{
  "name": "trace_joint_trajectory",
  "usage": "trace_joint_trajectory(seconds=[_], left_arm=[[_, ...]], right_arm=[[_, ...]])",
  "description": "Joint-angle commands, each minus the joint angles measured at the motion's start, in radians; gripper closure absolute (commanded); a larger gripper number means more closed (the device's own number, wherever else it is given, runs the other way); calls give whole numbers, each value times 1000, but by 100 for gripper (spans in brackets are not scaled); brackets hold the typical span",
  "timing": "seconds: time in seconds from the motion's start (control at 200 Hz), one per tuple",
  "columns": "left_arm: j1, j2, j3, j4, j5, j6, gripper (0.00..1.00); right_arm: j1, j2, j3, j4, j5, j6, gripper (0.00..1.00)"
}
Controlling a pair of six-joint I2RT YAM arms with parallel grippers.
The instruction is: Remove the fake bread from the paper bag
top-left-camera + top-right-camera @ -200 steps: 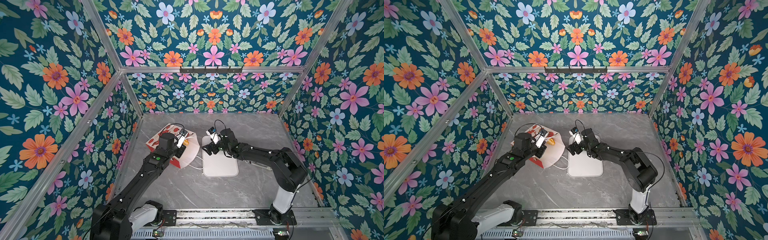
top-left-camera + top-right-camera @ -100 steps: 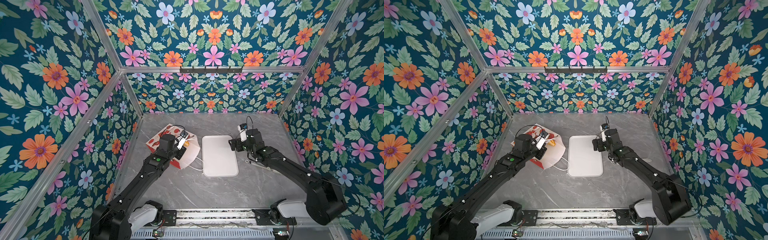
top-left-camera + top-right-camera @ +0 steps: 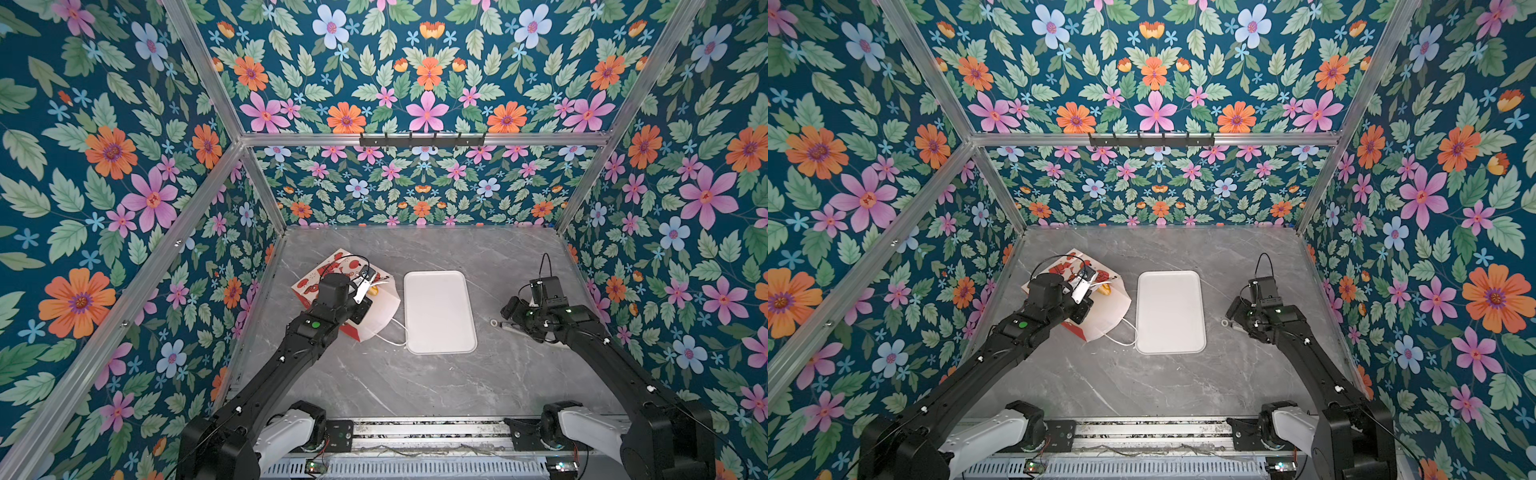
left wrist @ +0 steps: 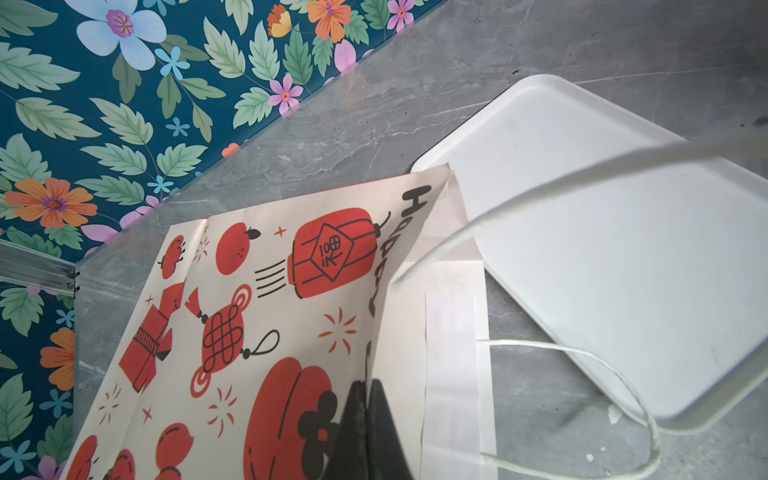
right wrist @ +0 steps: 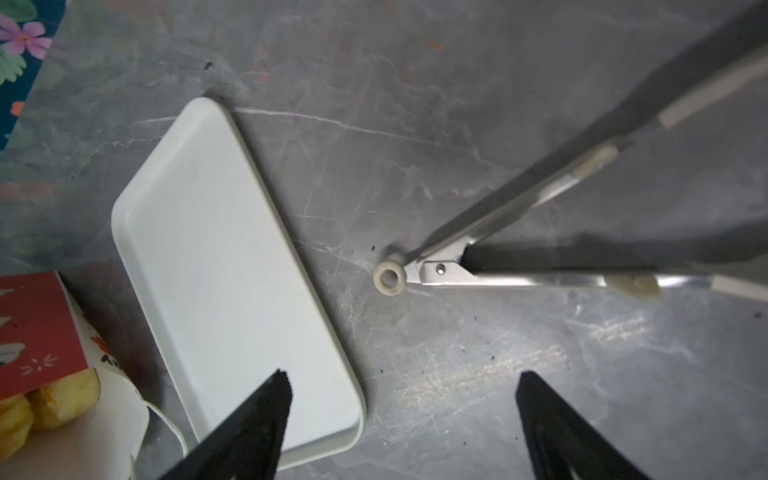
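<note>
The paper bag (image 3: 316, 275) (image 3: 1068, 261) lies on its side at the table's left, its white-lined mouth facing the white tray. My left gripper (image 3: 362, 311) (image 4: 368, 386) is shut on the paper bag's upper mouth edge (image 4: 386, 332), holding it raised. Yellow fake bread (image 3: 374, 291) (image 3: 1105, 288) (image 5: 62, 399) shows just inside the mouth; the rest of it is hidden. My right gripper (image 3: 512, 309) (image 5: 401, 378) hangs open and empty over the metal tongs, right of the tray and far from the bag.
An empty white tray (image 3: 438, 311) (image 3: 1169, 311) (image 5: 216, 257) sits mid-table. Metal tongs (image 3: 505, 325) (image 5: 519, 270) lie on the table right of it, just below my right gripper. The bag's white cord handle (image 3: 395, 334) trails to the tray's edge. Flowered walls enclose the table.
My right gripper has pulled back from the bag's mouth, crossed the tray and now sits at the right by the tongs. The left gripper and bag have not moved.
</note>
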State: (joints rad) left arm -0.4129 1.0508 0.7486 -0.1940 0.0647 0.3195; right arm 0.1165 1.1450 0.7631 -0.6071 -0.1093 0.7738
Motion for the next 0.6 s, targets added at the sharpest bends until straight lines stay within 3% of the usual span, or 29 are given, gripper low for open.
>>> trace_joint_trajectory(seconds=[0.0,0.07,0.285,0.595], left_arm=[[0,-12,-4,28,-9,-13,100],[0,-17,-7,31,-8,-14,100],[0,-11,-10,42,3,-19,100],[0,-9,-11,35,0,-19,100]], right_arm=[[-25,5,-16,-39,-65,162,19],[-28,11,-4,-32,-49,127,20],[-28,102,61,-39,145,-66,22],[-29,269,69,86,137,-25,24]])
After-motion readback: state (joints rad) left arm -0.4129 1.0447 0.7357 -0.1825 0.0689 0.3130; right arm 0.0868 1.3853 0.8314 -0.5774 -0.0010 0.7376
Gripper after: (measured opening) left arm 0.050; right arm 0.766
